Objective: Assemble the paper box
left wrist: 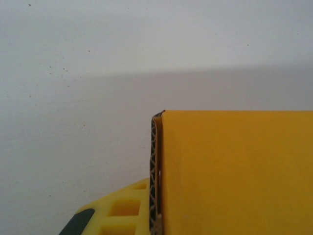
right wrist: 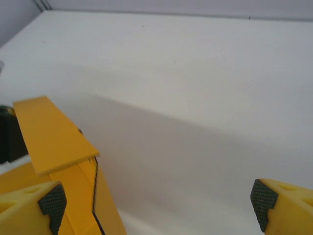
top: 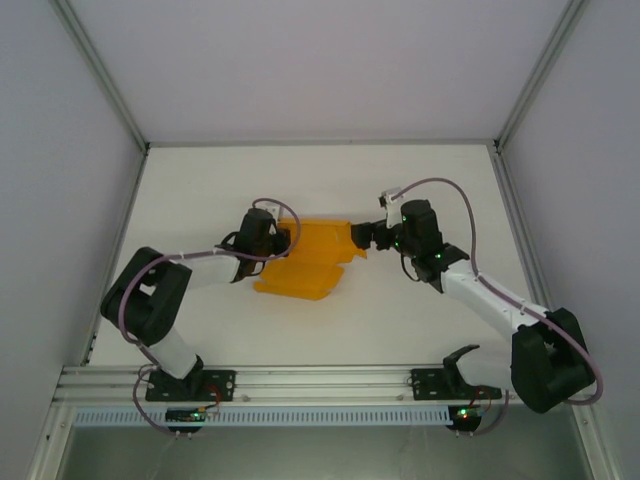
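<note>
The box (top: 305,262) lies partly folded near the middle of the table (top: 420,190), some panels flat and one flap (right wrist: 51,134) on its right side lifted and tilted. The left claw (top: 287,240) sits at the box's left edge with its jaws together on the card; the left wrist view has a yellow finger (left wrist: 122,215) pressed against the fluted edge of a panel. The right claw (top: 361,238) hovers just beside the box's right edge, jaws wide apart, its pads (right wrist: 53,201) clamping nothing. The card runs just inside one finger, though whether it touches cannot be told. The card looks light and thin with a corrugated core, so it should be stiff across a panel yet hinge readily at its creases. Its smooth faces may slip under a weak pinch, while a hard one could dent the flutes. A single grip at the left edge likely lets the rest pivot or sag. The sensible hold for the right claw seems to be the raised flap, taken close to its crease and not at the free tip, pads flat on both faces.
</note>
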Robot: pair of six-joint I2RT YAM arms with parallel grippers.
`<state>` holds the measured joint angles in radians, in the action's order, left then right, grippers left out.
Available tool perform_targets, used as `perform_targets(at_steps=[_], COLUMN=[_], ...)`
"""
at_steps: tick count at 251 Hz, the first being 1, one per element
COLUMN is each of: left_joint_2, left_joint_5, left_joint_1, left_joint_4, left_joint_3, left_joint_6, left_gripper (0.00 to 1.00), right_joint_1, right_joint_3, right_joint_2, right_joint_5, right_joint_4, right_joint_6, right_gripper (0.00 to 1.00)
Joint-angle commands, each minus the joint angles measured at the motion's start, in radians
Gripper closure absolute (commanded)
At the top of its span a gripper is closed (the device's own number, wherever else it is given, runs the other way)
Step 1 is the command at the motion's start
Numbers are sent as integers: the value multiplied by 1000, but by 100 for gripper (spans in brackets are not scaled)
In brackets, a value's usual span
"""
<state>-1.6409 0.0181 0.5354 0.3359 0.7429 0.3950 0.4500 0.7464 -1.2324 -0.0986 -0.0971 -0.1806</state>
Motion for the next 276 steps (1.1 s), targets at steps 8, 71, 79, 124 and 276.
perform_targets(at_steps=[8, 71, 79, 124, 276], left_joint_2=[33, 45, 50, 81, 111], left_joint_5=[28, -72, -86, -184, -387], left_joint_1=[11, 3, 1, -13, -47], left_joint_4=[-21, 0, 1, 54, 256], left_joint_3=[-1, -3, -4, -29, -90], left_joint_6=[19, -2, -3, -15, -37], left_gripper=[100, 100, 100, 100, 100], right_joint_1=[3, -64, -66, -71, -134], right_joint_3=[88, 56, 62, 56, 80], right_joint_2=[-28, 0, -2, -52, -105], right_joint_5=[-3, -447, -459, -529, -891], right_joint_4=[69, 111, 153, 162, 68], right_joint_6=[-16, 157, 203, 240, 170], right_gripper=[1, 8, 10, 31, 82])
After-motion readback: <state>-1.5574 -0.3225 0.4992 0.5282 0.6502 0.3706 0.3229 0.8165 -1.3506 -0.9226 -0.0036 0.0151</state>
